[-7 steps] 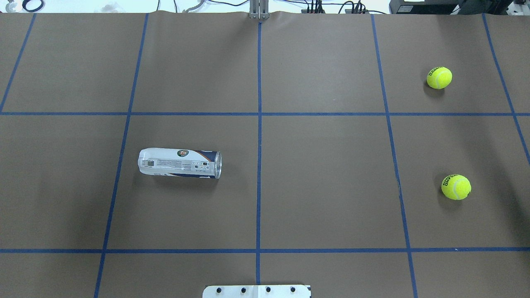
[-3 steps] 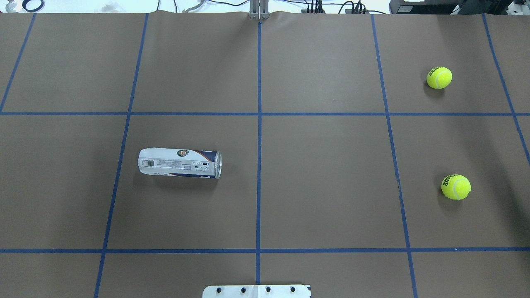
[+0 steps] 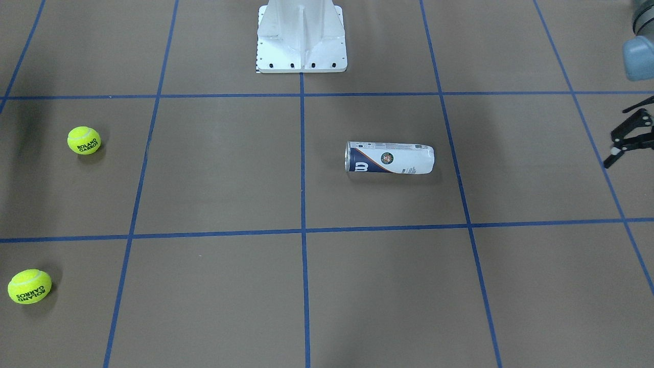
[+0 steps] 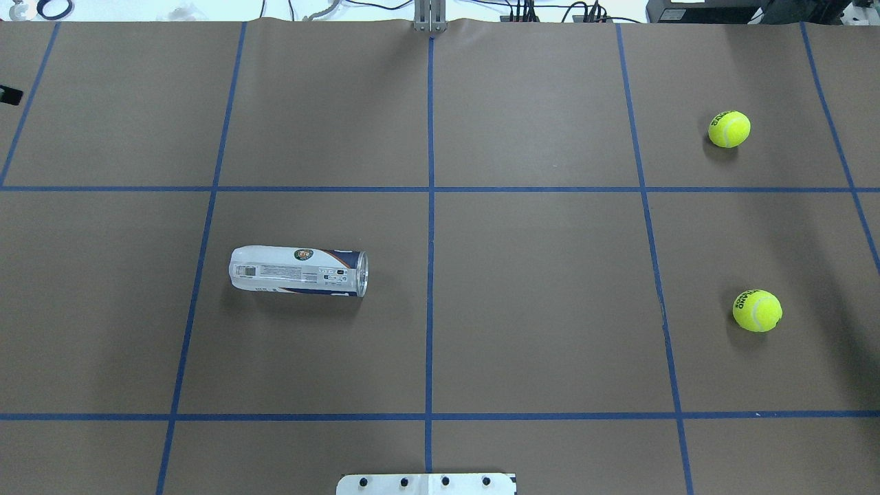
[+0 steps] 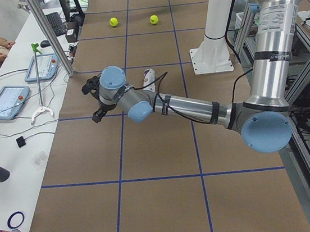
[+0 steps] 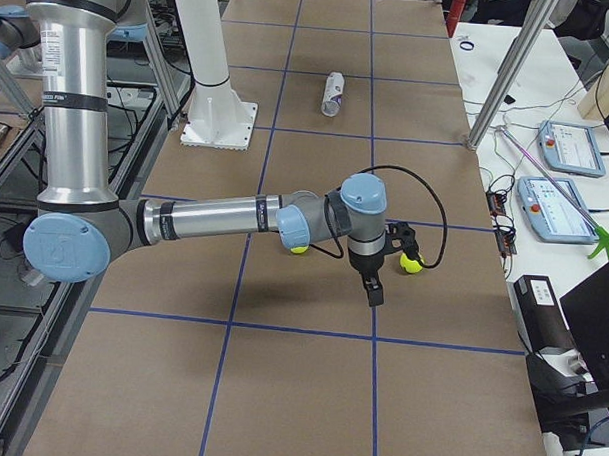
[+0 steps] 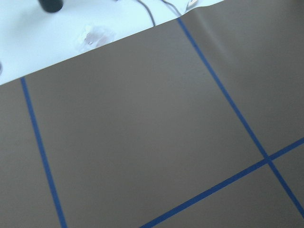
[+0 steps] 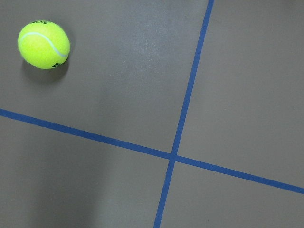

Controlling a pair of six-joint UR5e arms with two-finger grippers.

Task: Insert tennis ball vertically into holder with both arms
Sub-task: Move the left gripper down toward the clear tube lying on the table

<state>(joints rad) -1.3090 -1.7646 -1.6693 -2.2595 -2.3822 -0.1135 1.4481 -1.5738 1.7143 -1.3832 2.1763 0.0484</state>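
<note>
The holder [image 4: 299,271] lies on its side in the left half of the table, with its open mouth toward the centre line. It also shows in the front view [image 3: 391,157]. Two yellow tennis balls lie on the right side, one far [image 4: 729,129] and one near [image 4: 757,310]. My left gripper [image 3: 615,138] is open and empty at the table's left edge, well away from the holder. Only its tip [image 4: 8,95] shows overhead. My right gripper [image 6: 383,266] hovers by the two balls; it is open. The right wrist view shows one ball [image 8: 43,45].
The white pedestal base [image 3: 301,41] stands at the robot's side of the table, on the centre line. Blue tape lines divide the brown table cover. Tablets and cables lie beyond the table's far side.
A black tip of my left gripper has come into the overhead view at the left edge. The holder and both balls have not moved.
</note>
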